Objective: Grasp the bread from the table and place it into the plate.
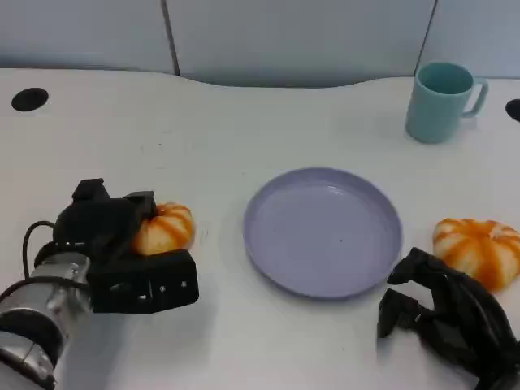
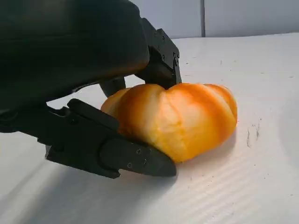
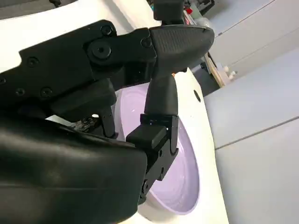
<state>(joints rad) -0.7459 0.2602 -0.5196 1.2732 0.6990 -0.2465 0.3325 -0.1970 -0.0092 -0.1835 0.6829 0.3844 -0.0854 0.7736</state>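
An orange-and-white bread roll (image 1: 166, 229) lies on the white table, left of the lavender plate (image 1: 325, 231). My left hand (image 1: 114, 252) wraps around it from the left. In the left wrist view the fingers (image 2: 121, 156) press the roll (image 2: 177, 121) from below and behind while it still rests on the table. A second roll (image 1: 479, 250) sits to the right of the plate. My right hand (image 1: 443, 321) hovers near the front edge beside that roll, fingers apart and holding nothing. The right wrist view has the fingers (image 3: 159, 98) over the plate (image 3: 182, 168).
A teal mug (image 1: 441, 101) stands at the back right. Two dark holes (image 1: 29, 99) mark the table's far edges. A grey wall runs behind the table.
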